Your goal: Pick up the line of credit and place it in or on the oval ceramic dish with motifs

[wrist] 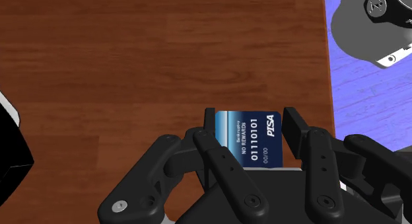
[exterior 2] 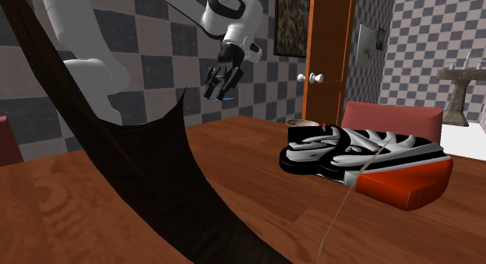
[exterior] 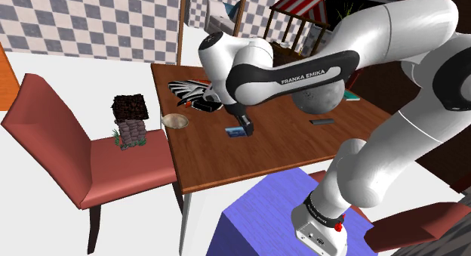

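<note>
Checkered walls back a brown wooden table [exterior: 219, 158] where a Franka arm's black gripper [wrist: 249, 120] hangs well above the tabletop, its jaws clamped on opposite edges of a blue credit card [wrist: 251, 138]. The card, printed "NO REWARDS" and "PISA", sits squarely between the jaws. An oval dish with motifs [exterior: 192, 90] lies on the table well apart from the gripper.
</note>
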